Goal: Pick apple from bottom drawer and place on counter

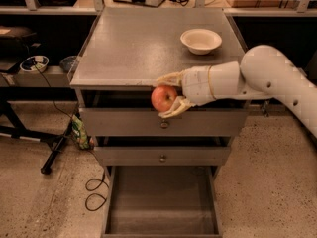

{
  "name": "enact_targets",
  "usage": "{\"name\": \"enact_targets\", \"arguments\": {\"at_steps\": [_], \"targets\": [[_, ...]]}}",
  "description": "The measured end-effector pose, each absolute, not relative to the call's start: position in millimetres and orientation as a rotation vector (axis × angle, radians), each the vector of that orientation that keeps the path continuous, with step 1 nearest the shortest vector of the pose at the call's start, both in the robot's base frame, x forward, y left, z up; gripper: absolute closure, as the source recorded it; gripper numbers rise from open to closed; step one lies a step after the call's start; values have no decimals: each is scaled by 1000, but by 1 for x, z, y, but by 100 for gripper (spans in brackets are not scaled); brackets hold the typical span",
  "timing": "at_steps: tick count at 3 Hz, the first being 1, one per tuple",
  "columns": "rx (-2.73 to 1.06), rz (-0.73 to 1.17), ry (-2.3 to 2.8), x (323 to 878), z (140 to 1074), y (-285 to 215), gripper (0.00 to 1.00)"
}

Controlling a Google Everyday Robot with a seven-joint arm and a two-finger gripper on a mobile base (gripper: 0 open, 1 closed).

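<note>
Speckled floor surrounds a grey cabinet whose desk carries a white bowl near its 1 o'clock corner, its pale inside and outer side showing. At the desk's 6 o'clock edge, just below the rim and before the top drawer front, the pincer reaches in from 3 o'clock, its fingers clasped around the apple. Beneath, the bottom drawer stands pulled out toward 6 o'clock, its flat floor bare.
</note>
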State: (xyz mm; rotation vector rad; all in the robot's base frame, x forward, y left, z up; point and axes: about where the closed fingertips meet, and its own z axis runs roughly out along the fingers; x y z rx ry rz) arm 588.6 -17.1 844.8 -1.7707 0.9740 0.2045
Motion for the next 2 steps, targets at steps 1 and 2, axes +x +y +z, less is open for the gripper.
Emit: {"name": "enact_targets", "arguments": {"at_steps": [1,2], "targets": [[-1773,160,931,603,870,-14,100],[-1776,128,910,616,888,-12,100]]}}
